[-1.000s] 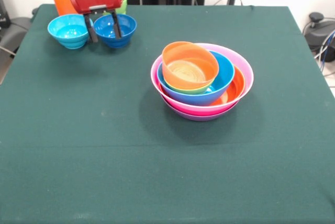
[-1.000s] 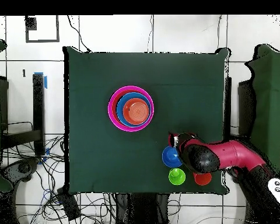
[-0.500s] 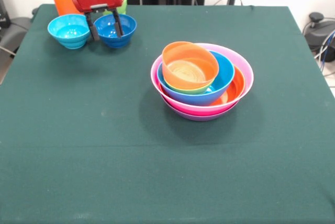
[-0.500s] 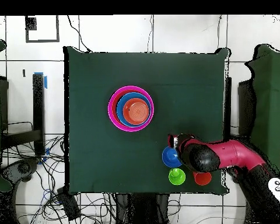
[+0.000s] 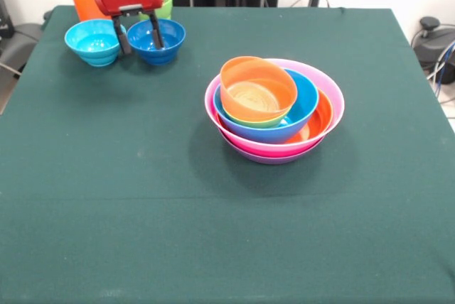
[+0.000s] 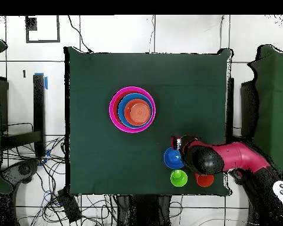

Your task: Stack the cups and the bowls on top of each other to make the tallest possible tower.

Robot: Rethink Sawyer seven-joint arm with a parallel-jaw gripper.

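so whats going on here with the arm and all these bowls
The gripper hangs open above and just in front of the dark blue bowl, with neither finger inside it. It has not gripped or lifted it. The orange cup and green cup stand behind. The tower mid-table is nested bowls: purple, pink, orange, blue, green, then a tilted orange bowl on top.

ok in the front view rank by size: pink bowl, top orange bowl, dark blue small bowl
1. pink bowl
2. top orange bowl
3. dark blue small bowl, though it sits farther from the camera, so that gap is unsure
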